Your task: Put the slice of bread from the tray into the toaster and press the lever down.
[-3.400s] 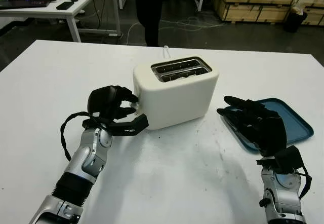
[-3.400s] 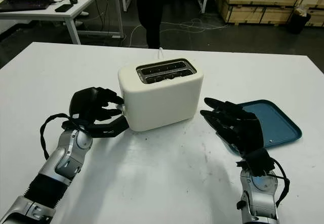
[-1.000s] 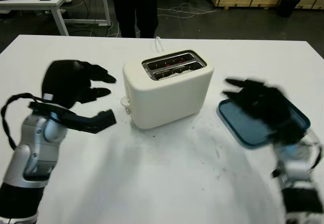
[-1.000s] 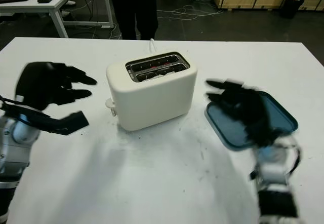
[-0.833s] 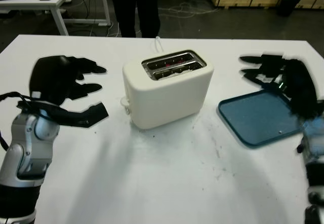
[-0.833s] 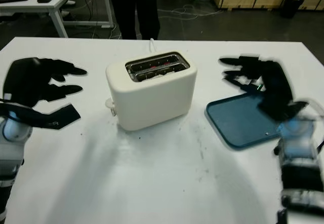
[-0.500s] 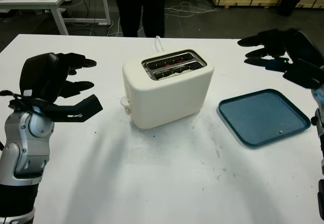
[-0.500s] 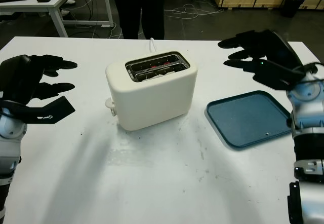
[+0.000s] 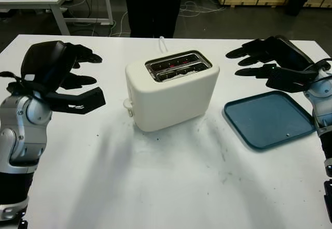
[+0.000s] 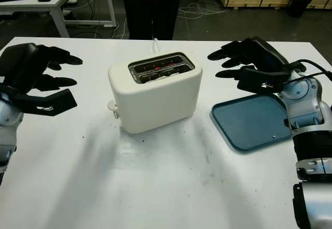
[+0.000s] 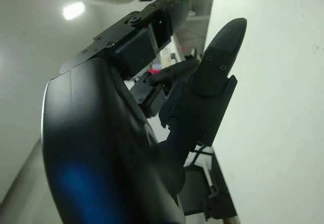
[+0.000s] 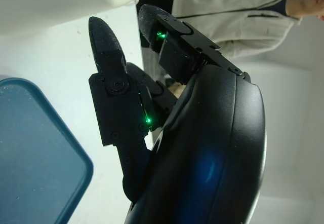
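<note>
A cream toaster (image 9: 173,90) stands mid-table (image 9: 155,187), slots glowing red, beside a blue tray (image 9: 270,119). The left hand (image 9: 67,81) and right hand (image 9: 270,63) hover open on either side, holding nothing.

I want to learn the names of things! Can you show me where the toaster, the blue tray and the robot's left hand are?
Cream-white two-slot toaster (image 9: 174,98): left eye view, on its front wall.
Dark blue plastic tray (image 9: 270,119): left eye view, on its bare floor.
Black left hand (image 9: 54,71): left eye view, on its shell, raised left of the toaster.
</note>
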You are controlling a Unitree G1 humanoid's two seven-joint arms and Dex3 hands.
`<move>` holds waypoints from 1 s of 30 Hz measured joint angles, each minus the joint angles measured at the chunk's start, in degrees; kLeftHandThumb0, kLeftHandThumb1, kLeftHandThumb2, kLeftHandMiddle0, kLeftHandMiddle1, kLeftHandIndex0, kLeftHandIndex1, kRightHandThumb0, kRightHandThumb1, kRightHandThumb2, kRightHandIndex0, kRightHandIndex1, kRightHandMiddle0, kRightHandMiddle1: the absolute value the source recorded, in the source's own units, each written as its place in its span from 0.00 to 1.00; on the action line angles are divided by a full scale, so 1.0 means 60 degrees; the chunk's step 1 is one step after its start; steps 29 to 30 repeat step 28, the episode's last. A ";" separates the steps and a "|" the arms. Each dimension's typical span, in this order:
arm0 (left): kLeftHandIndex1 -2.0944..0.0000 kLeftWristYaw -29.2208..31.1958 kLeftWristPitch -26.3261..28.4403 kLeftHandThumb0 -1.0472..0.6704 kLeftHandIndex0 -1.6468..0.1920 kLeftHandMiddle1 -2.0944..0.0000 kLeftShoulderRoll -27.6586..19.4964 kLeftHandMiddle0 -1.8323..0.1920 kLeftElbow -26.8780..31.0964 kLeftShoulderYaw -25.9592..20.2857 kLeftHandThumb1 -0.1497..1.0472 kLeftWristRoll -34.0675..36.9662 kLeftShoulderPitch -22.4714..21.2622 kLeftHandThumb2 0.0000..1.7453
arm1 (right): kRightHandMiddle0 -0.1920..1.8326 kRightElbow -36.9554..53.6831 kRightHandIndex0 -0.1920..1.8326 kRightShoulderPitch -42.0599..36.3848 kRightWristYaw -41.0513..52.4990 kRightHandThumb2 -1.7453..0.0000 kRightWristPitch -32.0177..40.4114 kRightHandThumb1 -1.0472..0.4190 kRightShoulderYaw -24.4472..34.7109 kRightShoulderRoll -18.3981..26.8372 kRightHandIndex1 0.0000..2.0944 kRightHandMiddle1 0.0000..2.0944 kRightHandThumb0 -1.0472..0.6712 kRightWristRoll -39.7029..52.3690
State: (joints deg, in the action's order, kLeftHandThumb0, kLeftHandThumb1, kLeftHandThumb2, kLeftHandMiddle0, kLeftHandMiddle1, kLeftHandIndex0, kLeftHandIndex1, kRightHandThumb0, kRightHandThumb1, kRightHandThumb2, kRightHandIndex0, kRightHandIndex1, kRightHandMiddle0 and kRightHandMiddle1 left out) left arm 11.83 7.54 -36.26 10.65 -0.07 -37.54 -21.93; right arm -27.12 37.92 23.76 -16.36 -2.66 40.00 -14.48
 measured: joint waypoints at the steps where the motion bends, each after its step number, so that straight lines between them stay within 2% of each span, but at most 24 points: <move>1: 0.99 -0.0001 -0.0012 0.38 0.30 0.68 0.0003 0.45 -0.0030 0.0039 0.71 0.0011 -0.0055 0.00 | 0.50 0.0004 0.55 0.0000 -0.0002 1.00 -0.0004 0.13 0.0001 0.0000 0.00 0.00 0.37 0.0001; 9: 0.99 -0.0136 -0.0039 0.38 0.30 0.67 0.0311 0.46 -0.0293 0.0225 0.72 0.0022 -0.0042 0.00 | 0.50 0.0126 0.56 -0.0003 -0.0079 1.00 -0.0016 0.14 0.0215 0.0002 0.00 0.00 0.36 0.0042; 20: 1.00 -0.0257 -0.0027 0.39 0.31 0.62 0.0329 0.48 -0.0293 0.0224 0.72 0.0015 0.0038 0.00 | 0.48 0.0353 0.55 0.0011 -0.0075 1.00 -0.0139 0.14 0.0464 0.0072 0.00 0.00 0.37 0.0209; 30: 0.99 -0.0380 -0.0037 0.39 0.30 0.61 0.0345 0.48 -0.0267 0.0221 0.72 0.0019 0.0106 0.00 | 0.48 0.0584 0.54 0.0080 -0.0004 1.00 0.0067 0.16 0.0461 0.0073 0.00 0.00 0.43 0.0215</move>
